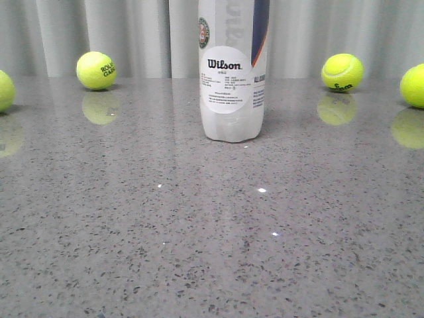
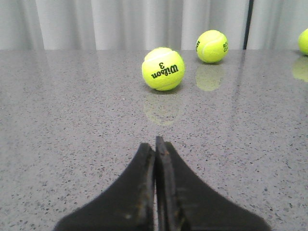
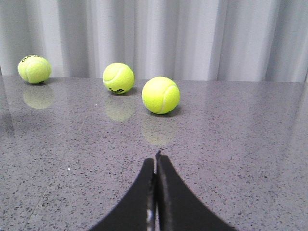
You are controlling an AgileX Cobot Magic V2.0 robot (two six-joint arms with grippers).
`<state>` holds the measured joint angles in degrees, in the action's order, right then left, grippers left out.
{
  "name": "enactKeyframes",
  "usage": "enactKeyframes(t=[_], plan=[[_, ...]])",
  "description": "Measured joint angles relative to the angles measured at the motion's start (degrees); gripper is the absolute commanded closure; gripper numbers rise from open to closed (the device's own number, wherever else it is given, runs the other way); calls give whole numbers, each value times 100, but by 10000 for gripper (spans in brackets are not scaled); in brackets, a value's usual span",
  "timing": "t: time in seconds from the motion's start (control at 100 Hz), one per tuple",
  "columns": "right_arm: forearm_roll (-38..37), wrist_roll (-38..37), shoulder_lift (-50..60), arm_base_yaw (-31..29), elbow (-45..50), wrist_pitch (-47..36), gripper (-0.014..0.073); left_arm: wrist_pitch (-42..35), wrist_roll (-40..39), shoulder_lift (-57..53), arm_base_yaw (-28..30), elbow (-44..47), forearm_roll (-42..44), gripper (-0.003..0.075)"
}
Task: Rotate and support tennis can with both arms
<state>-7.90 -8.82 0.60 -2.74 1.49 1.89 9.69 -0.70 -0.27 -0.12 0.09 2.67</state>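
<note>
The tennis can (image 1: 233, 69) stands upright on the grey speckled table (image 1: 199, 232) at the centre back of the front view, its top cut off by the frame. It is translucent white with a round Wilson label and a navy panel with an orange edge. Neither arm shows in the front view. In the left wrist view my left gripper (image 2: 155, 144) is shut with nothing in it, low over the table. My right gripper (image 3: 156, 160) is likewise shut and empty in the right wrist view. Both wrist views miss the can.
Yellow-green tennis balls lie along the back of the table: one at the left (image 1: 97, 70), one at the left edge (image 1: 4, 90), one at the right (image 1: 342, 71), another at the right edge (image 1: 415, 85). A ball (image 2: 163, 69) lies ahead of the left gripper, another (image 3: 160, 95) ahead of the right. A curtain (image 1: 132, 33) hangs behind.
</note>
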Motion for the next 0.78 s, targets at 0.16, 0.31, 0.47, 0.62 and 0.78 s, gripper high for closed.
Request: enactKeyframes(t=[0.16,0.31,0.47,0.62,0.78], plan=[[0,13,0,0,0,0,662,0,0,0,0,0,0,739],[0,59,0,0,0,0,662,0,0,0,0,0,0,739],[0,72,0,0,0,0,662,0,0,0,0,0,0,739],[0,75,0,0,0,0,662,0,0,0,0,0,0,739],[0,75,0,0,0,0,662,0,0,0,0,0,0,739]])
